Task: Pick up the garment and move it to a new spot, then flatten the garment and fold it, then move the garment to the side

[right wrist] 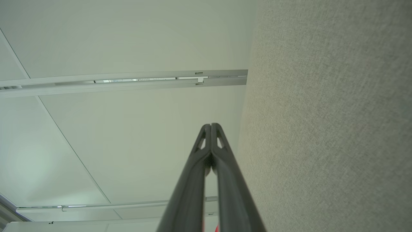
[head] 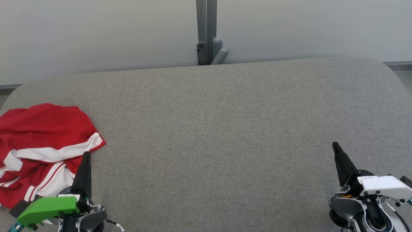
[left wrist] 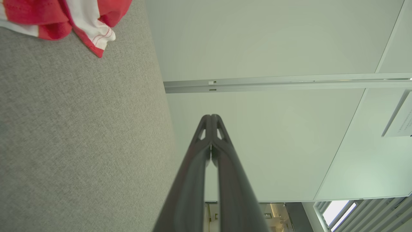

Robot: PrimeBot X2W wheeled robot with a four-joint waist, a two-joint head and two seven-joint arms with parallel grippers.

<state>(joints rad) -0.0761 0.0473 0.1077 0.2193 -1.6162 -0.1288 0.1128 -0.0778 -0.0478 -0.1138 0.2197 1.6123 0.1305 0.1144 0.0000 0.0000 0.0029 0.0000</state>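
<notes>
Sitting crumpled at the near-left corner of the counter [head: 225,129], the red garment [head: 42,141] w/ white stripes lies just left of and slightly fwd of the left end effector [head: 86,155]. In head view that end effector's tip overlaps the garment's right hem. In left wrist view the cloth sits up and to the left, apart from the fingertips, so prob. no contact.

Left end effector: fingers pressed together, nothing between them. Right end effector [head: 335,145]: same, closed tight and empty, at the counter's near-right side, well apart from the garment w/ the bare middle of the counter between. So the left arm is clearly the nearer one for the pick.

No clean long axis, since it's a heap. The broad white band runs roughly left-right, tilting up toward the right hem corner.

Judgement: first step not yet begun. Next move likely needs the left fingers to part, then swing left onto the nearest fold. Free spot for the drop = counter centre, right of the heap.
</notes>
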